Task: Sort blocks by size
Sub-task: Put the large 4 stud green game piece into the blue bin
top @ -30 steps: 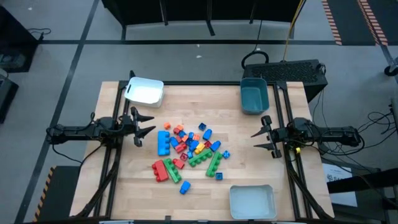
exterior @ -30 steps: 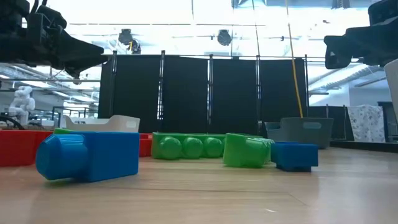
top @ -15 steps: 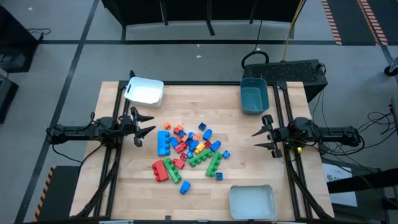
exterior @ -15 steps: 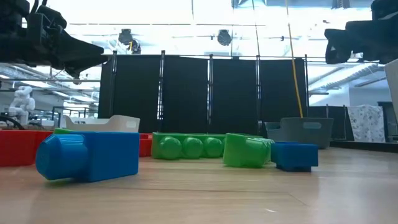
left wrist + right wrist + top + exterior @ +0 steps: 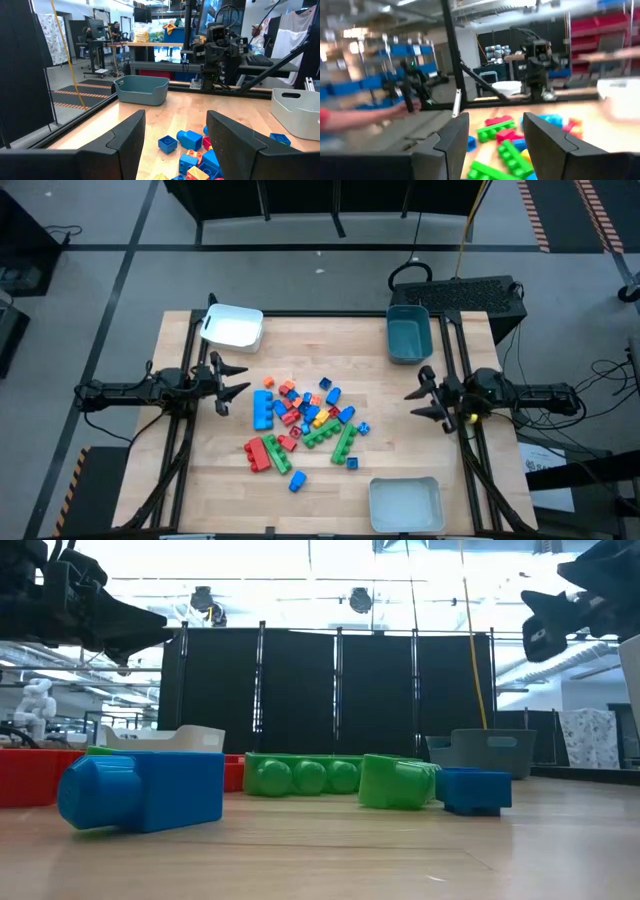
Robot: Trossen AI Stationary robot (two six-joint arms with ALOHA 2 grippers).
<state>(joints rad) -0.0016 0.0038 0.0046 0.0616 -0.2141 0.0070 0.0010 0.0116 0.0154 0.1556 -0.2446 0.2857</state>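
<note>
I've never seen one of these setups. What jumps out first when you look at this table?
A bright heap of blocks in red, blue, green and orange lies at the middle of the wooden table. On either side a dark arm waits with its fingers spread: the left gripper and the right gripper, both pointing in at the pile. Three trays stand by the edges: a white tray, a teal tray and a pale tray.

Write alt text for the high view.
A pile of blocks lies mid-table between two open, empty grippers: the left gripper and the right gripper. A white tray, a teal tray and a pale tray sit near the edges.
</note>
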